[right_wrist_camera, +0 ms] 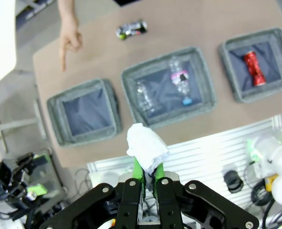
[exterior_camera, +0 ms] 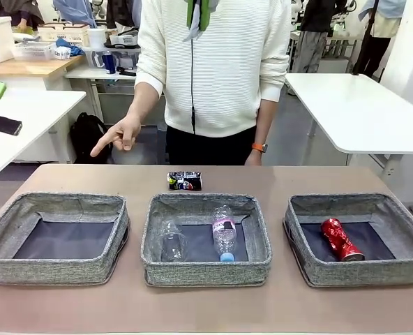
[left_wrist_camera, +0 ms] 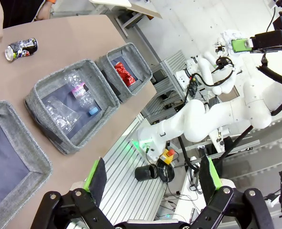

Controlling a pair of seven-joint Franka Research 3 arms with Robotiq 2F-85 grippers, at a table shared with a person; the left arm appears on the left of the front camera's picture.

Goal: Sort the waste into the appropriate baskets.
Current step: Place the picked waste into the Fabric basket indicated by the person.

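Closest to my right wrist camera, my right hand point(right_wrist_camera: 148, 174) is pinched tight on the crumpled white paper ball point(right_wrist_camera: 146, 145), which sticks up from between the green pads. It is held off the bench point(right_wrist_camera: 107, 62), on my side of the baskets. My left hand point(left_wrist_camera: 152, 164) hangs past the bench's edge with its fingers spread wide and nothing between them.

Three grey baskets sit in a row on the bench. From the front, the left basket point(exterior_camera: 53, 269) shows its dark bottom. The middle basket point(exterior_camera: 206, 272) holds the crushed clear plastic bottle point(exterior_camera: 171, 243) on its left side, with the blue-capped bottle point(exterior_camera: 224, 234) just beside it, cap toward me. The right basket point(exterior_camera: 360, 276) holds the crushed red can point(exterior_camera: 341, 239), lying aslant. The crushed dark can point(exterior_camera: 184, 181) lies on the bench just beyond the middle basket's far wall. Across from me, the person's hand point(exterior_camera: 119, 136) points a forefinger down toward the far left of the bench
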